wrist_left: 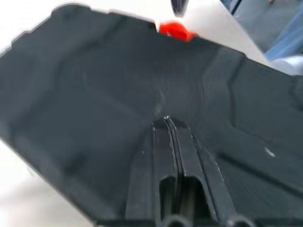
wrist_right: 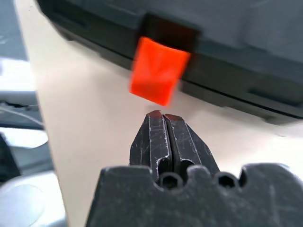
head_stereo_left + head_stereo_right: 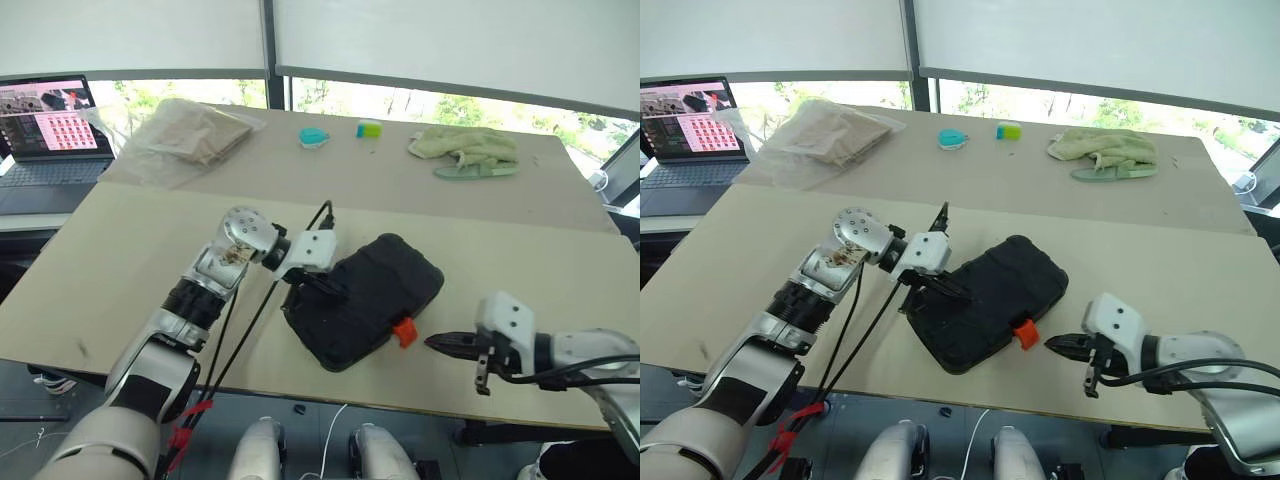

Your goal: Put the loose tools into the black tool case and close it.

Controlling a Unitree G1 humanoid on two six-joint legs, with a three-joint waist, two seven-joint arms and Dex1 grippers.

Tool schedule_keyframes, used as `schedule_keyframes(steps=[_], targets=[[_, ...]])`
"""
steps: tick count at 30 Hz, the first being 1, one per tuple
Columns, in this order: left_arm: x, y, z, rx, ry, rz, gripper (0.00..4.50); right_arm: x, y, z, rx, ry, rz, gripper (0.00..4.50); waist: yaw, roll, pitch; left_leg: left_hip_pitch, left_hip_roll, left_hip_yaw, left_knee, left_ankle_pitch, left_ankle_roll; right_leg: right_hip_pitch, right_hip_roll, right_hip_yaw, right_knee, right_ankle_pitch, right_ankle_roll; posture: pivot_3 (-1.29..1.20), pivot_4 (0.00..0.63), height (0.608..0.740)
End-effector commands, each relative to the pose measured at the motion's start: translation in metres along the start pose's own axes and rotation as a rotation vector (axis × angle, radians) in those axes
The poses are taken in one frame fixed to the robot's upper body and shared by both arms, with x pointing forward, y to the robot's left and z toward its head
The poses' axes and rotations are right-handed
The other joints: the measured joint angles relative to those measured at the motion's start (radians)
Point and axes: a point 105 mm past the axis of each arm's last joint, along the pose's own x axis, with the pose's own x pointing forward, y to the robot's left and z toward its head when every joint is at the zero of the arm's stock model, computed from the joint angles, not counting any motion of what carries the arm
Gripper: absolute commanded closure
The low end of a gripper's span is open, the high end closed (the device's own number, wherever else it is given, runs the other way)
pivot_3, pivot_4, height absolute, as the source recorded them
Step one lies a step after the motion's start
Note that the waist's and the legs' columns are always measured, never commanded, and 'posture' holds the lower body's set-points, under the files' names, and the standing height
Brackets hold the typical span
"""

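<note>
With the lid of the black tool case point(image 3: 365, 298) already down near the front edge of the table point(image 3: 520, 250), only the orange latch point(image 3: 403, 331) on its near side seems left to fasten. No loose tools visible on the tabletop. Left gripper point(image 1: 166, 124) pinched shut, holding nothing, tips resting on or just over the lid at the case's left end; best kept there to pin the shell against sliding. Right gripper point(image 2: 163, 118) likewise shut and empty, just short of the latch, not touching. Should come in low with closed tips, meet the tab squarely, and press it home toward the case, avoiding a glancing push that skids the case away.
</note>
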Motion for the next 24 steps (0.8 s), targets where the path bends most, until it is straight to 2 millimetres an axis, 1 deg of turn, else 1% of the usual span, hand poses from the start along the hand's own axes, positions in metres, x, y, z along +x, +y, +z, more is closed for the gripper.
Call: schedule_keyframes(steps=[1,4,11,14,16,17,19,24], targets=[[0.009,-0.008,-0.021,-0.047,0.066,-0.029,4.45,0.011,0.005,0.005,-0.014,-0.003,0.003,4.50,0.000,0.000,0.000,0.000,0.000,0.000,0.000,0.000,0.000,0.000,0.000,0.000,0.000,0.000,0.000,0.00,0.150,0.740],[0.010,-0.007,-0.017,-0.047,0.049,-0.023,4.45,0.019,0.004,0.003,-0.002,-0.006,-0.008,4.50,0.000,0.000,-0.001,0.001,0.000,0.000,0.001,0.000,0.000,0.001,0.000,0.000,0.000,0.000,0.000,0.00,0.150,0.740],[0.011,-0.007,-0.014,-0.035,0.041,-0.024,4.45,0.040,-0.004,0.000,0.009,-0.038,-0.072,4.50,0.000,0.000,-0.001,0.001,0.000,0.000,0.001,0.000,0.000,0.001,0.000,0.000,0.000,0.000,0.000,0.00,0.150,0.740],[0.012,-0.008,-0.013,-0.028,0.036,-0.028,4.45,0.045,-0.007,0.000,0.006,-0.058,-0.107,4.50,-0.001,0.000,-0.001,0.001,0.000,0.000,0.001,0.000,0.000,0.001,0.000,0.000,0.001,0.000,0.000,0.00,0.150,0.740],[0.013,-0.009,-0.012,-0.025,0.034,-0.032,4.45,0.046,-0.008,0.004,0.001,-0.080,-0.119,4.50,-0.001,0.000,-0.001,0.001,0.000,0.000,0.001,0.000,0.000,0.000,0.000,0.000,0.001,0.000,0.000,0.00,0.150,0.740],[0.014,-0.010,-0.012,-0.022,0.035,-0.037,4.45,0.045,-0.010,0.010,-0.004,-0.109,-0.131,4.50,-0.003,0.000,-0.001,0.001,0.000,0.000,0.001,0.000,0.000,0.001,0.001,0.000,0.001,0.000,0.000,0.00,0.150,0.740],[0.016,-0.012,-0.014,-0.014,0.043,-0.047,4.45,0.039,-0.011,0.022,-0.025,-0.162,-0.151,4.50,-0.006,0.000,-0.001,0.001,0.001,0.000,0.001,0.000,0.000,0.001,0.001,0.000,0.001,0.000,0.000,0.00,0.150,0.740],[0.019,-0.013,-0.016,-0.006,0.047,-0.052,4.45,0.026,-0.015,0.039,-0.050,-0.235,-0.198,4.50,-0.008,0.000,-0.001,0.001,0.001,0.000,0.002,0.000,0.000,0.000,0.001,0.000,0.002,0.000,0.000,0.00,0.150,0.740]])
